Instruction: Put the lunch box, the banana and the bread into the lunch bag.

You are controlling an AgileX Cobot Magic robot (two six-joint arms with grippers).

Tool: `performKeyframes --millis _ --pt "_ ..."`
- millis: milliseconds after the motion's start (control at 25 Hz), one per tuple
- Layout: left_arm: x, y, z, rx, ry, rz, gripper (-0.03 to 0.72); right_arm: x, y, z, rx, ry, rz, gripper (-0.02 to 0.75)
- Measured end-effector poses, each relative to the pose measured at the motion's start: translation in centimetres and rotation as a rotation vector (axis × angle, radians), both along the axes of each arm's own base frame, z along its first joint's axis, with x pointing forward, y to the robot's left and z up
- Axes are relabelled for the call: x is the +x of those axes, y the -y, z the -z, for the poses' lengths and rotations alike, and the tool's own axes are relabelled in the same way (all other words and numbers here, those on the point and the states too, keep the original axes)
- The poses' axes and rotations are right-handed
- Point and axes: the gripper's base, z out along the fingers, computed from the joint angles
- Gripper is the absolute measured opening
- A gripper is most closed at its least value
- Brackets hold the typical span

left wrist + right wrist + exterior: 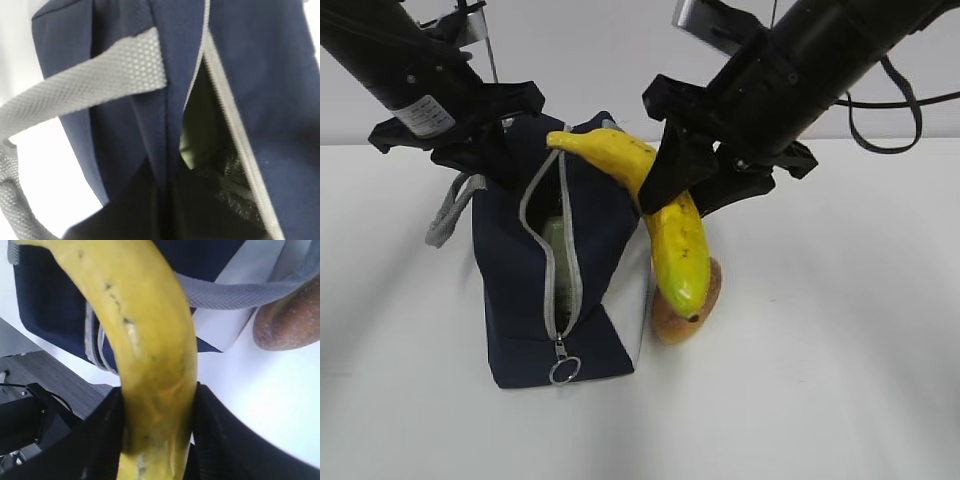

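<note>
**Banana held over the open bag**

Right gripper (157, 415) clamps the banana (665, 215) mid-length, its stem end over the bag (515, 300). The bag lies on the table (840, 350), zipper open; the green-lidded box (556, 235) sits inside. The bread (692, 305) rests beside the bag. Left gripper (480, 140), shut, pinches the left edge of the bag's opening.

Under me lies a white table (840, 380), plain and matte, with soft grey shadows at about 9 o'clock. Behind it, toward 12 o'clock, I see a pale wall (590, 60). In my right wrist view, past the table's edge at 8 o'clock, there is a grey floor (55, 377) that looks like planking.
</note>
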Motion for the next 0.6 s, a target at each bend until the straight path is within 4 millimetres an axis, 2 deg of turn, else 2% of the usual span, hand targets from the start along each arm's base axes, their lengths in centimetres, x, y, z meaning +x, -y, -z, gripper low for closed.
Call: performKeyframes --millis 240,400,600 --pt "0.0 0.0 0.0 0.0 0.0 0.0 -0.003 0.1 0.7 -1.4 -0.097 0.019 -0.043 0.3" --pt "0.0 0.0 0.0 -0.001 0.0 0.0 -0.003 0.2 0.6 -2.2 -0.086 0.041 -0.042 0.3" --pt "0.0 0.0 0.0 -0.002 -0.001 0.0 -0.003 0.2 0.5 -2.2 -0.083 0.04 -0.042 0.3"
